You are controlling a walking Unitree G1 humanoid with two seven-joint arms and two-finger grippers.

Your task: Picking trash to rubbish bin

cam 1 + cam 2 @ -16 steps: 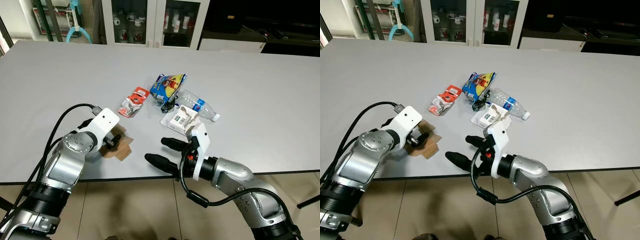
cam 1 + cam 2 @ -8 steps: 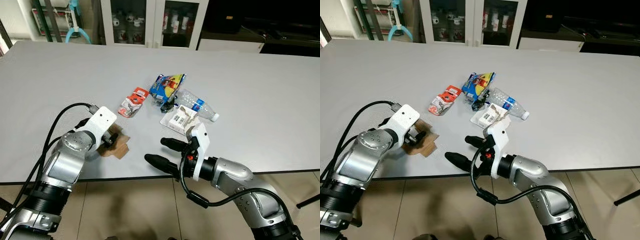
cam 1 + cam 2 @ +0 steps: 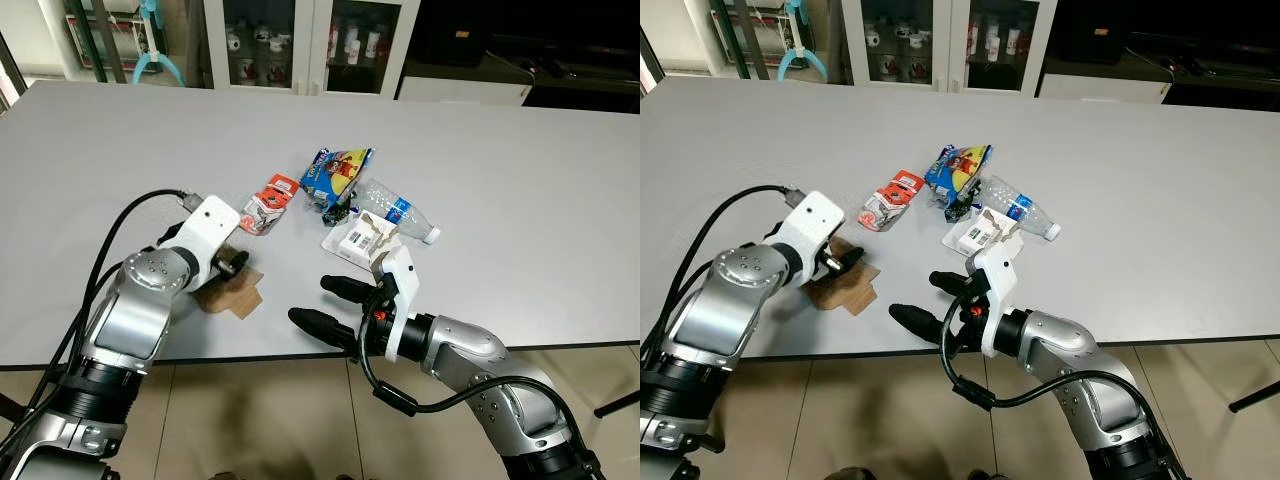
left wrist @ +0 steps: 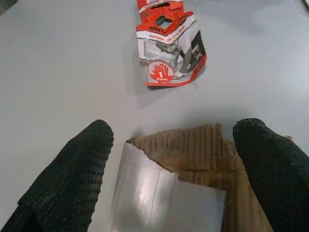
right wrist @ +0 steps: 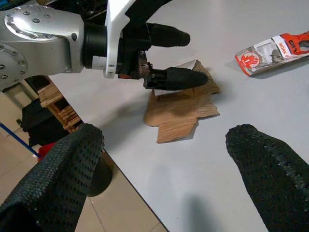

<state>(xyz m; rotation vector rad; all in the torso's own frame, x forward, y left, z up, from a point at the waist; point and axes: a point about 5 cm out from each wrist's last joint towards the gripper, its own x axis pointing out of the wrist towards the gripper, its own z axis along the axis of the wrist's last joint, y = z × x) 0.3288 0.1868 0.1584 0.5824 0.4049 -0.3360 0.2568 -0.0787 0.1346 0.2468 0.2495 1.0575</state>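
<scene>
Grey table (image 3: pixel 520 170): flat cardboard scrap (image 5: pixel 181 108) below left claw's (image 4: pixel 169 159) spread fingers.

A wide pale grey surface (image 3: pixel 520 170) is seen, on which trash lies. A torn piece of brown cardboard (image 3: pixel 234 296) is laid near the front edge. Further in, a red and white glove packet (image 3: pixel 268 203), a blue snack bag (image 3: pixel 336 172), a crushed clear bottle (image 3: pixel 396 211) and a small white box (image 3: pixel 358 240) are clustered close together.
</scene>
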